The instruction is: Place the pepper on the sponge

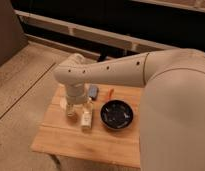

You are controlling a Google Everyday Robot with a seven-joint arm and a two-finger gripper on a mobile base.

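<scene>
The pepper [110, 93] is a tiny red-orange sliver lying on the wooden table [86, 140] near its far edge. Just left of it lies the sponge [93, 91], a small blue-grey pad partly hidden behind my wrist. My gripper [79, 116] hangs from the white arm over the table's left half, in front of and left of the sponge. It points down at the tabletop, open, with nothing between its pale fingers [86, 120]. It touches neither pepper nor sponge.
A black bowl [117, 114] stands on the table right of the gripper and in front of the pepper. My white arm [121, 70] and body fill the right side of the view. Speckled floor surrounds the table, with a dark wall behind.
</scene>
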